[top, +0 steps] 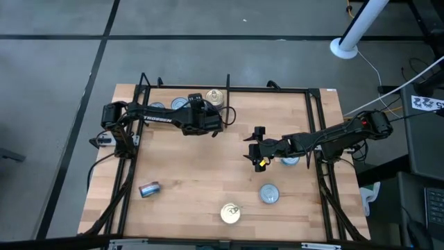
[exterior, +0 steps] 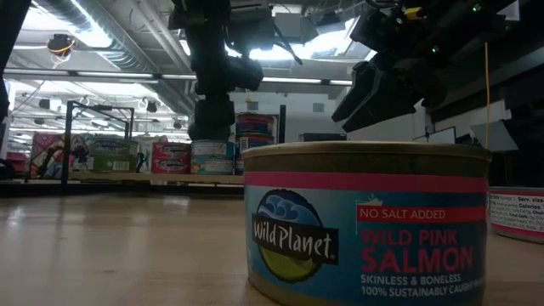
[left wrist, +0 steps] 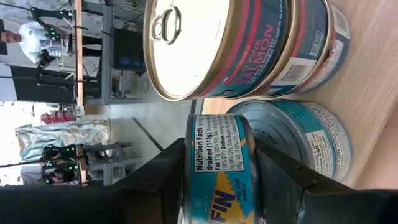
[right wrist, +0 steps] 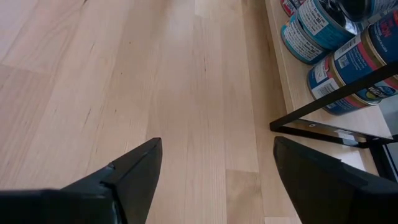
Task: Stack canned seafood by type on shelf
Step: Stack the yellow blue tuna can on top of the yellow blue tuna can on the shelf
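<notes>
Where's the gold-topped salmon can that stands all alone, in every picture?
High view: the salmon can is near the picture's bottom, in the middle.
Low view: huge, right up front.
Left wrist view: not in it.
Right wrist view: not in it.
Shared landmark: the silver-topped tin just beside it, at the low view's right edge.

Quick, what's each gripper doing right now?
Left gripper: closed on a blue tin at the shelf's back row.
Right gripper: open, empty, over bare board.
</notes>
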Motion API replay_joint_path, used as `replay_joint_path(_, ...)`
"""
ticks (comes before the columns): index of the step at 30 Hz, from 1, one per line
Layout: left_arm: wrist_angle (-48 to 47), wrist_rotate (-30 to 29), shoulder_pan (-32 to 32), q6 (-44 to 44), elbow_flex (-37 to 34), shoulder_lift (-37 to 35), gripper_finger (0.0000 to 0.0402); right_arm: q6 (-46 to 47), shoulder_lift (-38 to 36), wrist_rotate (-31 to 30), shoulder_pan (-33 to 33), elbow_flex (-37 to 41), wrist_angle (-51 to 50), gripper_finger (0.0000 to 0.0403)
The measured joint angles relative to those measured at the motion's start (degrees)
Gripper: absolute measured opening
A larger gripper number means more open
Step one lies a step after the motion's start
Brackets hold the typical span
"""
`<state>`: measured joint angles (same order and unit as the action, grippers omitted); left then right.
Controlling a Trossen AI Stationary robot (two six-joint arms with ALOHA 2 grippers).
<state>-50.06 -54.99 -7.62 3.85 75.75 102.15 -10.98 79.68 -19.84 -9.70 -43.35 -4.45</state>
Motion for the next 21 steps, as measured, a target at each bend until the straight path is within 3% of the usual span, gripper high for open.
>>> replay_joint_path(15,0.06,0.42,0.02,-0.55,-0.04,0.02,0.0232,0.02,0.0,0.02,-0.01,0.0,-0.02,0.0308)
replay_joint_path(21,0.22,0.05,-0.04,1.79,-0.04,0.02,0.0243,0.02,0.0,0.02,-0.02,0.0,0.0,0.0308)
